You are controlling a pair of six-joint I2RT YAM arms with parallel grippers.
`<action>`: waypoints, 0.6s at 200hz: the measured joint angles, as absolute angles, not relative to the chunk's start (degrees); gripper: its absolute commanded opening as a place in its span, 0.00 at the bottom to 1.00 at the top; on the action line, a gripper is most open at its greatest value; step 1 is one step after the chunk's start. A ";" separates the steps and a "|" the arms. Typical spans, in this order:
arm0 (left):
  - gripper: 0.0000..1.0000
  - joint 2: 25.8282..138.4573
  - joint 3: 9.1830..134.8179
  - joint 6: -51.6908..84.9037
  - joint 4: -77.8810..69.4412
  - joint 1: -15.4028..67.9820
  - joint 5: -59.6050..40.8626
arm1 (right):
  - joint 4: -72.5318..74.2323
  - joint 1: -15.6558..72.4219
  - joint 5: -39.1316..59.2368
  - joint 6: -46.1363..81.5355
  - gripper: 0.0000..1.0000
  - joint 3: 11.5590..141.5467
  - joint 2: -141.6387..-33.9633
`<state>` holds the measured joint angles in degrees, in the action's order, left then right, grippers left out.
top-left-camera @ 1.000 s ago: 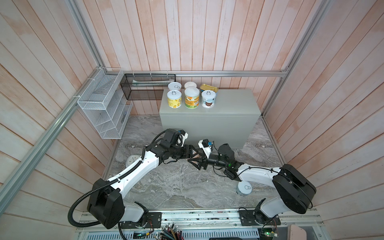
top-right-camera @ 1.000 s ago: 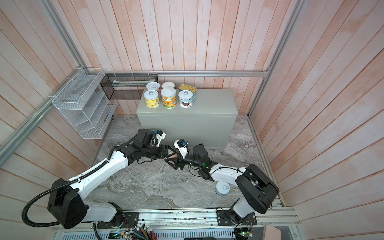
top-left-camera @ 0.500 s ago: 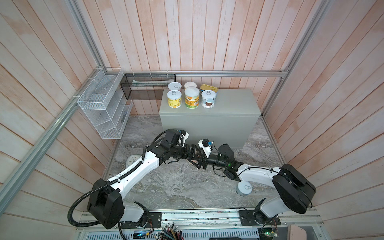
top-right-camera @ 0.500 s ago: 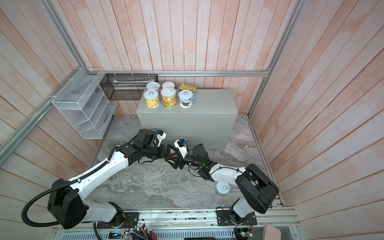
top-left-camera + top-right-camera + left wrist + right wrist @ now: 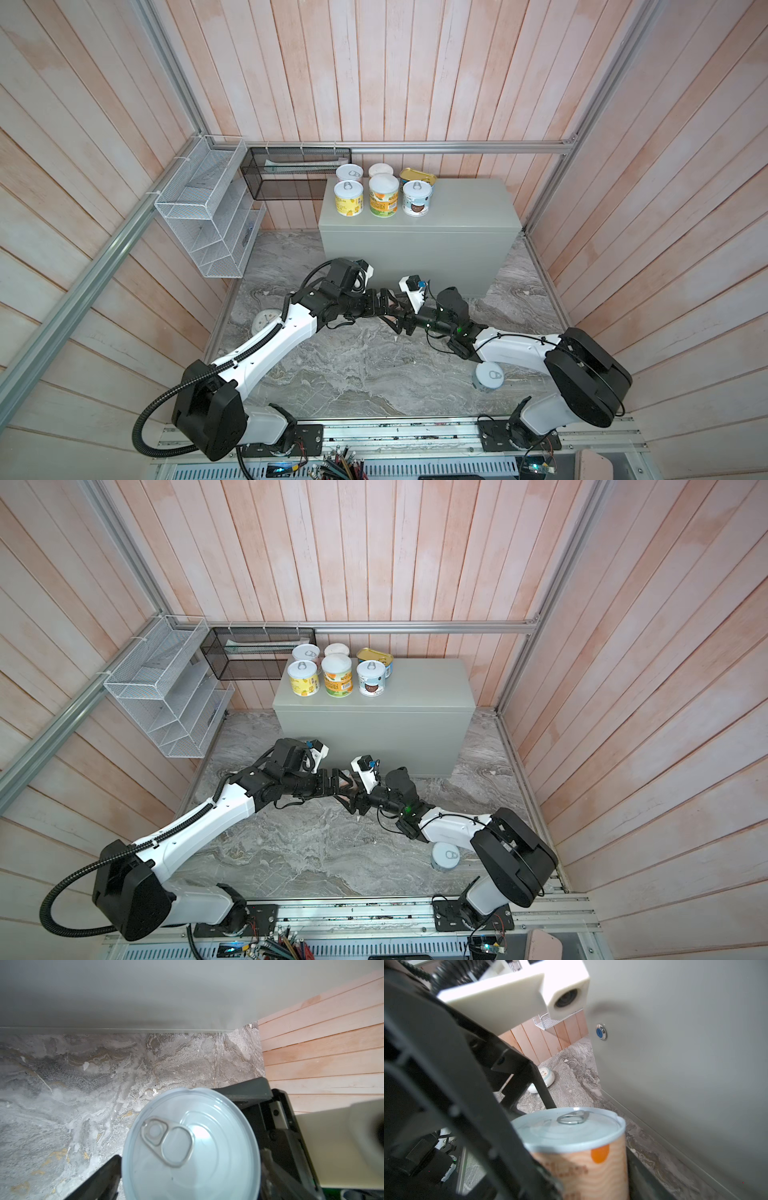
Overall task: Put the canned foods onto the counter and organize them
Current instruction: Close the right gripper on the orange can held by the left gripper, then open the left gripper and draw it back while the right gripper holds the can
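R end effector (image 5: 583,1167) gripping orange can (image 5: 581,1157) mid-air, L end effector (image 5: 384,305) open round it, just in front of counter

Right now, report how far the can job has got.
Done: five cans and the gold tin stand on the counter. In hand: the right gripper holds an orange-labelled can, left gripper open beside it. Left: that can and a loose can on the marble.

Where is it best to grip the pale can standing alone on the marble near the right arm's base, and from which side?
Take the pale can by its round side wall, just under the lid rim, probably coming from above. It stands upright, the flat lid gives no hold, and the right arm passes close beside it.
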<state>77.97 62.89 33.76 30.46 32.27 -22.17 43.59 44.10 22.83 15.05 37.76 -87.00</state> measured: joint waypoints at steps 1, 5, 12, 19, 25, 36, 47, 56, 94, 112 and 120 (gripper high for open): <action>1.00 77.87 62.89 33.78 30.46 32.27 -22.13 | 43.57 44.10 22.76 15.03 0.62 37.76 -87.00; 1.00 77.60 62.89 33.80 30.48 32.23 -21.96 | 43.44 44.10 22.46 15.03 0.62 37.76 -87.00; 1.00 77.06 62.89 33.89 30.46 32.16 -21.58 | 43.20 44.10 21.98 15.05 0.61 37.76 -87.00; 1.00 76.55 62.89 34.04 30.46 32.08 -21.08 | 42.96 44.10 21.39 15.03 0.61 37.74 -87.00; 1.00 76.16 62.89 34.13 30.46 31.99 -20.71 | 42.85 44.10 20.84 15.03 0.61 37.67 -87.00; 1.00 75.57 62.89 34.26 30.48 31.86 -20.27 | 42.76 44.10 20.03 15.03 0.61 37.43 -86.98; 1.00 75.05 62.87 34.50 30.48 31.77 -19.77 | 42.28 44.10 19.29 15.00 0.61 37.39 -86.98; 1.00 74.50 62.85 34.81 30.52 31.70 -19.20 | 41.85 44.10 18.85 15.00 0.61 37.36 -86.94; 1.00 68.75 59.29 35.66 30.72 31.35 -16.99 | 39.97 44.10 17.80 14.98 0.61 37.45 -86.21; 1.00 65.98 57.41 35.86 31.27 30.79 -15.51 | 39.20 44.10 17.82 14.98 0.61 37.63 -85.91; 1.00 64.90 56.75 35.90 31.51 30.48 -14.76 | 38.89 44.10 17.82 14.98 0.61 37.74 -85.80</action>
<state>64.90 56.75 35.90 31.51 30.48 -14.76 38.89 44.10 17.82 14.98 37.74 -85.80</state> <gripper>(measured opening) 0.998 0.734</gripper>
